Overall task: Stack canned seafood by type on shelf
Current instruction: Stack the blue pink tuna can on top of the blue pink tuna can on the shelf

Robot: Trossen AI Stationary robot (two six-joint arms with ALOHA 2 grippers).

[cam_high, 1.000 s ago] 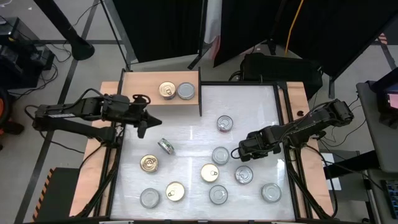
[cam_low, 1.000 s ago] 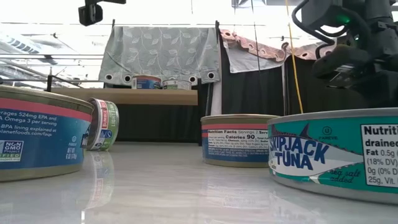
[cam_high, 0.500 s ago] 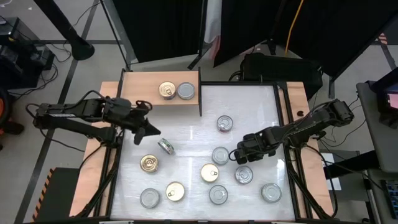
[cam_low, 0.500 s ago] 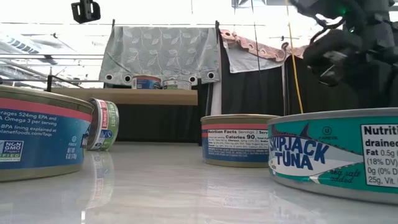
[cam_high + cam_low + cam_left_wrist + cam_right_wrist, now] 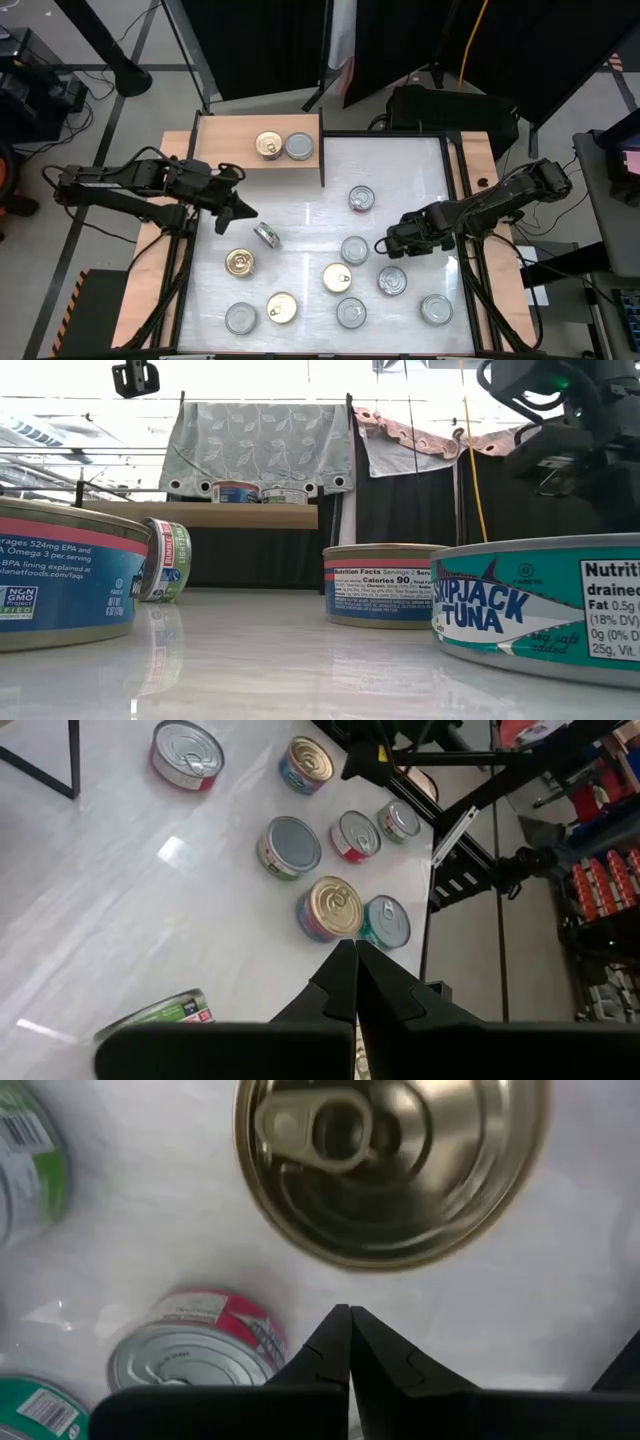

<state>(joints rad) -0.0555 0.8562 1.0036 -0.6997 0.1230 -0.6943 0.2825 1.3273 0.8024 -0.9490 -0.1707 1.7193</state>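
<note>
Both grippers are hanging empty with their fingers pressed together. In the high view the left gripper (image 5: pixel 243 208) is hovering near the left side of the table, and the tipped can (image 5: pixel 266 235) — lying on its side, green-and-red label showing — is sitting just beside it at about five o'clock. That can's long axis is running roughly from ten toward four o'clock, so the fingers would probably need to be spreading across that line before closing. The left arm is clearly the nearer one to it. The right gripper (image 5: pixel 391 243) is hovering low over the right half, with a silver-lidded can (image 5: pixel 354 249) close at its nine o'clock and another can (image 5: pixel 392 280) near its six o'clock; its wrist view is looking straight down on a gold pull-tab lid (image 5: pixel 390 1165). The shelf (image 5: pixel 225 145) is lying at the table's far-left corner, at about one o'clock from the left gripper, already carrying two cans (image 5: pixel 283 146) side by side, not stacked. Nine further upright cans are waiting loose on the white table (image 5: pixel 410 165).
</note>
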